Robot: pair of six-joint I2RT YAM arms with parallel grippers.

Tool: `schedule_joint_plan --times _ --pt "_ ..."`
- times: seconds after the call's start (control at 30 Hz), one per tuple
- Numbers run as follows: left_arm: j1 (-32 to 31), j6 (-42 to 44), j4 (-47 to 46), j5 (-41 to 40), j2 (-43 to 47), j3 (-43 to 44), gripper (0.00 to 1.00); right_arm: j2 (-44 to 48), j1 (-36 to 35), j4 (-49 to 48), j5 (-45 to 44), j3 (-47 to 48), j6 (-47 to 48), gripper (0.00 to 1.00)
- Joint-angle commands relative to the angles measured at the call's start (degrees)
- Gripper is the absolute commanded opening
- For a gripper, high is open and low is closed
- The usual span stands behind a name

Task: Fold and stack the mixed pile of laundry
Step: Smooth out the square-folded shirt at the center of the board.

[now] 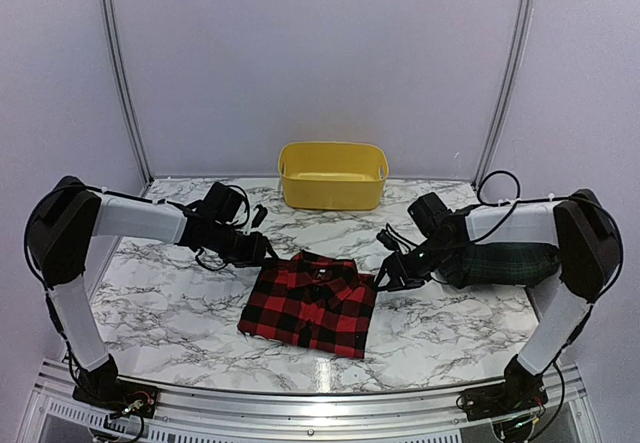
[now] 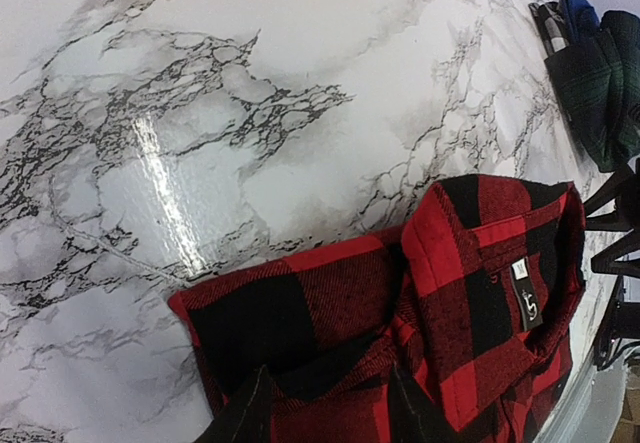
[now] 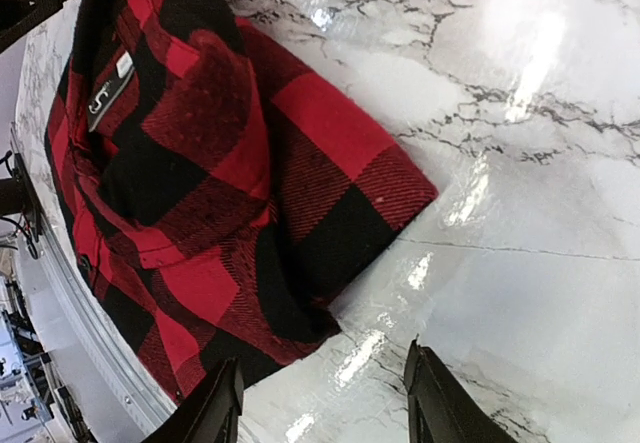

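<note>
Top external: red-black shirt btwn L tool, R tool; both w/ jaws apart.

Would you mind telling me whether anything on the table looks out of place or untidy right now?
The red-and-black checked shirt is folded but sits slightly skewed to the front edge of the table. The dark tartan garment lies bunched up, not folded, at the right side. Nothing looks spilled or damaged.

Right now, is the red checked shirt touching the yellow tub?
Apart. The top view shows a bare strip of marble table between the red checked shirt and the yellow tub.
</note>
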State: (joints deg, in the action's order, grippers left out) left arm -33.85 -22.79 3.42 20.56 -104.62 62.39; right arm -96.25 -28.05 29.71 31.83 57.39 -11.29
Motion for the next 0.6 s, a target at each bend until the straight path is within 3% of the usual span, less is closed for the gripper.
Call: schedule_joint_plan --times 0.0,0.17,0.5,0.57 --pt "0.01 0.65 2.01 0.95 -1.55 1.65 0.39 -1.85 0.2 -3.14 1.52 -0.34 0.09 0.48" --pt "0.01 1.07 2.87 0.98 -3.22 2.12 0.35 -3.78 0.19 -4.16 3.49 -0.32 0.07 0.39" --pt "0.01 0.88 3.78 0.54 -5.08 2.8 0.39 -5.38 0.19 -3.93 4.64 1.08 1.08 0.19" --pt "-0.07 0.89 3.8 1.03 -4.86 2.91 0.33 -5.16 0.19 -3.26 4.64 1.58 1.25 0.12"
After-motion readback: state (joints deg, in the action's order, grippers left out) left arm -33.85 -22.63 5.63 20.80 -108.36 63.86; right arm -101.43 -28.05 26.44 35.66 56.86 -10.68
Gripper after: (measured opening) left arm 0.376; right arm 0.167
